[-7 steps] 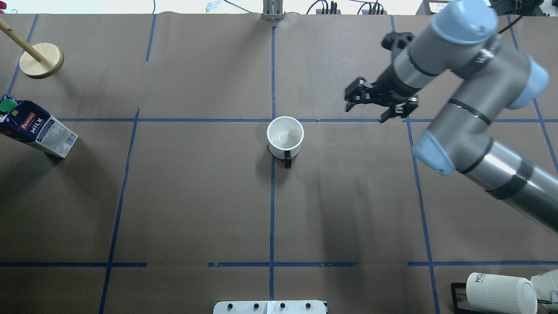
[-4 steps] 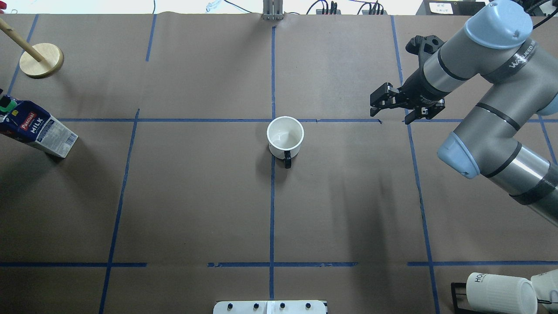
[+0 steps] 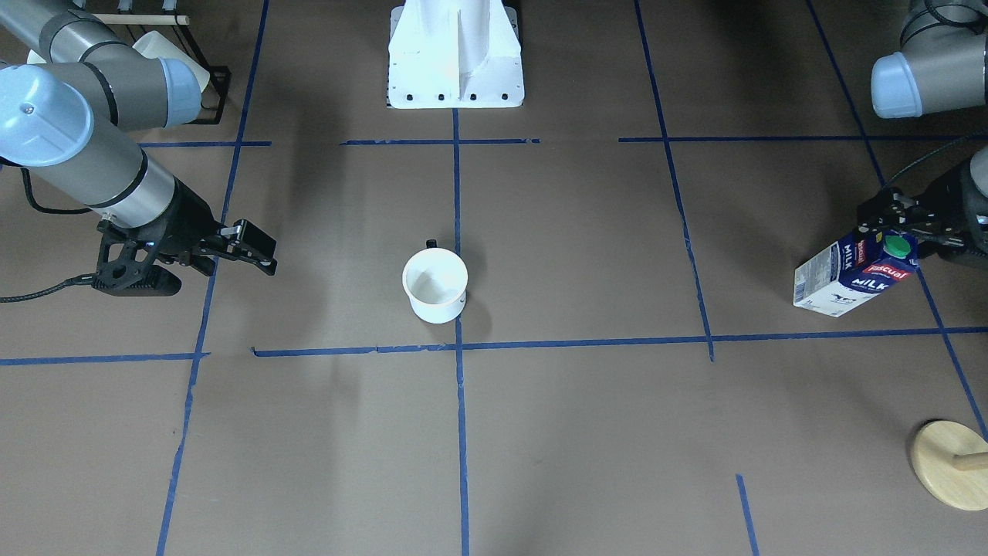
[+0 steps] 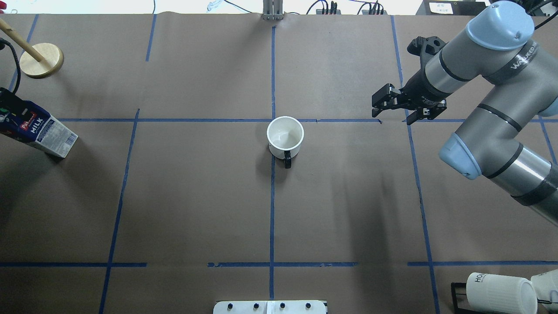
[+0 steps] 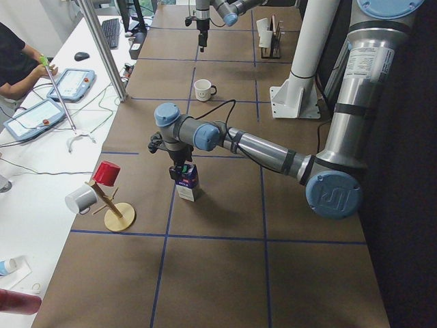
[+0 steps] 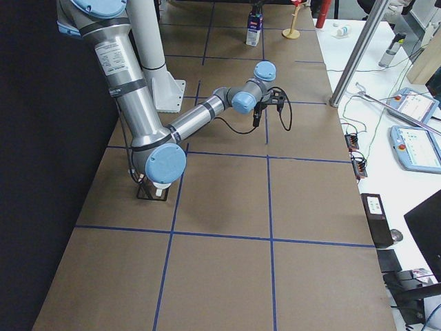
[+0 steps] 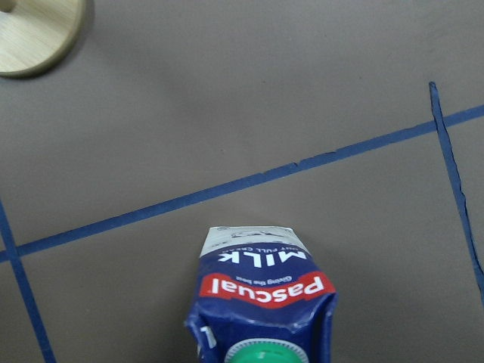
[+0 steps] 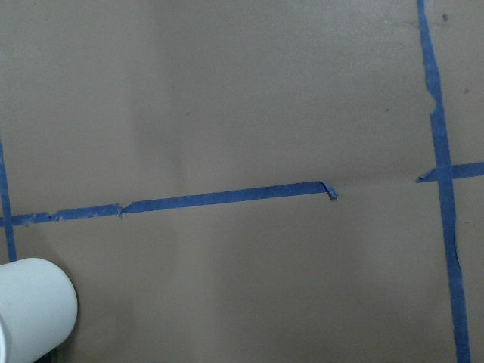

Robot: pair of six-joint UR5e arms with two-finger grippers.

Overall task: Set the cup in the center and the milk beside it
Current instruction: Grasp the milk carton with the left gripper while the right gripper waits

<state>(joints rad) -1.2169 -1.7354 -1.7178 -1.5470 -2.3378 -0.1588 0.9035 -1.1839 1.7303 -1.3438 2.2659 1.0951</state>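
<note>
Cup [image 3: 434, 287] stands just beside center cross [image 3: 458, 345]. Right end effector [image 4: 390, 109] fingers apart, empty. Left end effector [image 3: 899, 230] at milk [image 3: 841, 284] top; cannot tell whether clamped.

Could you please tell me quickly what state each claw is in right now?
Left claw: at the top of the milk; grip cannot be told.
Right claw: open, empty.

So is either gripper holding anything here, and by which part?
Right gripper: nothing, jaws open, clear of the cup. Left gripper sits at the milk carton's capped top; whether it grips cannot be told.
</note>
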